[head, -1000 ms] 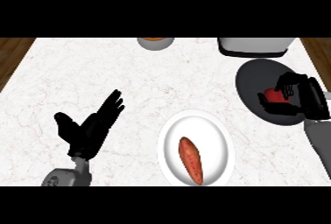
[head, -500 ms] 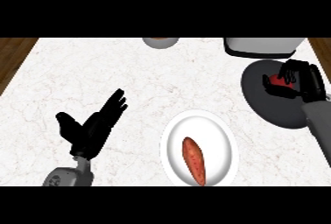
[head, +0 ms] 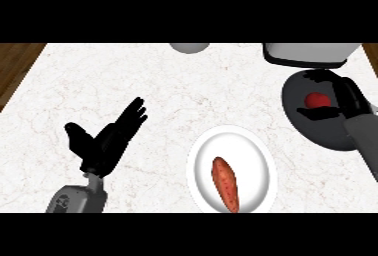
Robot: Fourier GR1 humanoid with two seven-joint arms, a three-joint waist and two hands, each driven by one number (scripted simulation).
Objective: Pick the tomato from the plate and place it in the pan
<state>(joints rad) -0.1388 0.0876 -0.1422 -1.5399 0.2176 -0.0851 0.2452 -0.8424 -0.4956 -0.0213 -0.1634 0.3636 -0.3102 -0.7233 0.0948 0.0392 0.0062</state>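
1. Fingers [head: 341, 89] of the right hand [head: 347, 100] spread apart around the small, round, red tomato [head: 317, 100], thumb just below it.
2. Tomato sits inside the dark pan [head: 310, 127] at the counter's right edge.
3. Left hand [head: 107, 137] rests open, fingers up.
4. White plate [head: 255, 152] carries an orange sweet potato [head: 226, 183].

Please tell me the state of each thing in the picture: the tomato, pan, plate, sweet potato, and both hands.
tomato: in the pan, beside the right hand's fingers
pan: on the counter, holding the tomato
plate: holds only the sweet potato
sweet potato: lying on the plate
right hand: open over the pan
left hand: open, resting, holds nothing
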